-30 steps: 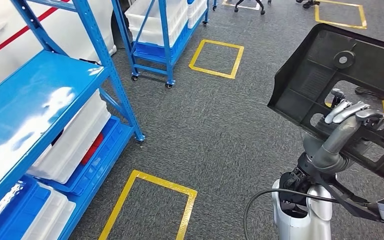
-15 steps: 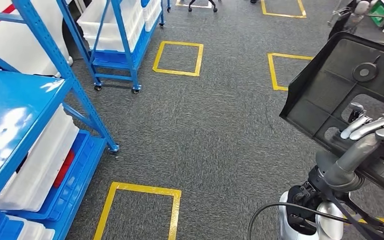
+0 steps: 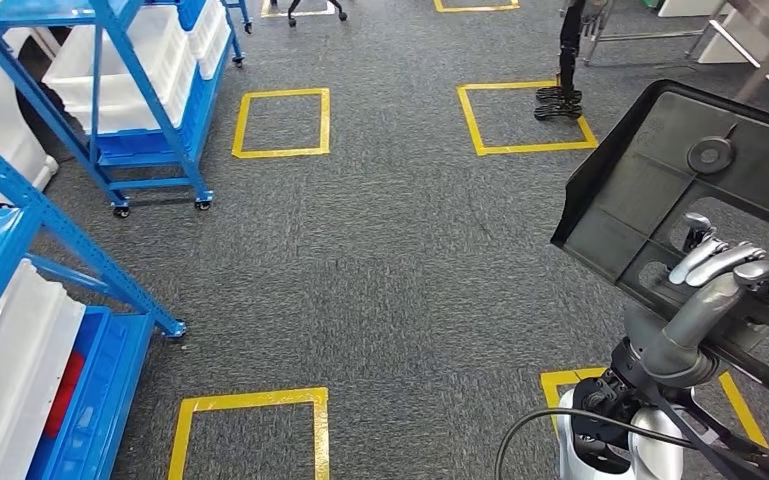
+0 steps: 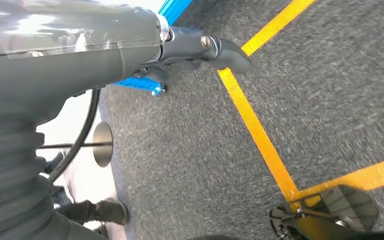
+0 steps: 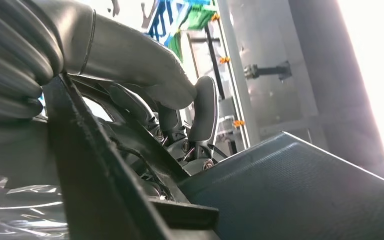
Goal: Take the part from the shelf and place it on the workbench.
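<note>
The right hand (image 3: 725, 265) grips a large black moulded plastic part (image 3: 660, 190), a tray-like panel with raised walls, several cut-out openings and a round boss on its upper face. In the head view the silver fingers (image 3: 705, 258) curl over a rib beside one of the openings, and the part is held up in the air at the right of the scene, tilted, well above the grey carpet floor (image 3: 380, 250). The right wrist view shows the same hold from close behind: the thick grey thumb (image 5: 130, 55) lies over the edge of the part (image 5: 299, 190) and the darker fingers (image 5: 204, 107) wrap around its inner rib. The left hand (image 4: 199, 50) hangs beside the body over the carpet (image 4: 190, 160); its dark fingers are curled in and nothing is in them. Yellow tape squares (image 3: 282, 122) are marked out on the floor, one near the robot's feet and others farther ahead. A blue metal shelf rack (image 3: 20, 210) stands at the left with white plastic bins (image 3: 10, 380) on its lower levels, and a second blue rack on castors (image 3: 150, 90) holding more white bins stands farther back. A dark stand with a clawed foot (image 3: 560, 95) rests on one far tape square.
</note>
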